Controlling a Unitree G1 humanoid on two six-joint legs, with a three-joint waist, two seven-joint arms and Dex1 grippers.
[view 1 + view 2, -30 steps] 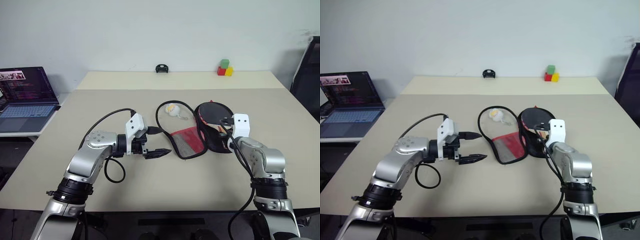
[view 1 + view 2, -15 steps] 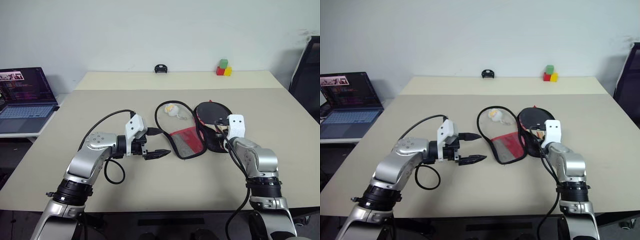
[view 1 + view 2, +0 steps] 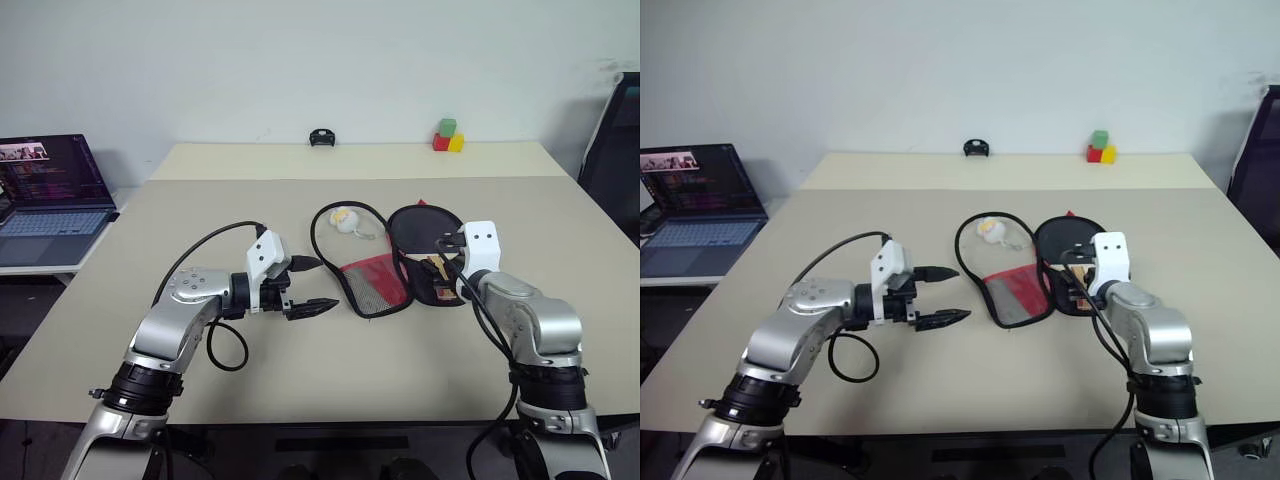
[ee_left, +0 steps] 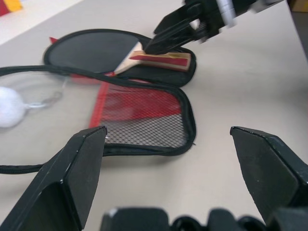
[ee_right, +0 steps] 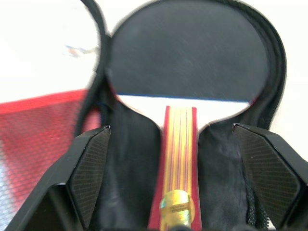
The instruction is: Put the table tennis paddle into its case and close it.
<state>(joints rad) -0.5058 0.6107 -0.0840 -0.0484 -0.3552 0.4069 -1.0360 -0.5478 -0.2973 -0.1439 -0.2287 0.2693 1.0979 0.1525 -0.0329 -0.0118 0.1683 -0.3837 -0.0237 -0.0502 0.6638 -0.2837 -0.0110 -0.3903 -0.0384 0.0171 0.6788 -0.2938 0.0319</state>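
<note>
Both sets of jaws are spread wide with nothing in them. The left gripper (image 3: 318, 285) hangs over bare table (image 3: 150, 230) just beside the mesh flap, pointing at it, and the right gripper (image 4: 166, 36) sits right above the paddle's handle with its black fingers (image 5: 89, 168) on either side of it, not pinching.

The paddle (image 5: 185, 72) already lies flat in the black half of the case (image 3: 395, 275) — round rubber face at the far end, striped wooden handle toward the right gripper. The other half, red panel and mesh, is flopped open on the table between the two grippers, so the case is still wide open and the zip isn't started.

What I'd worry about: that flap is floppy fabric, so grabbing it by one edge could drag the whole case sideways and slide the paddle out of its pocket. The handle also sits close to the rim on the near side, so if it isn't tucked in fully the flap probably won't line up and the zip could snag. The little white charm (image 3: 343, 219) lies inside the black rim of the flap and could get caught under it when it folds over.
</note>
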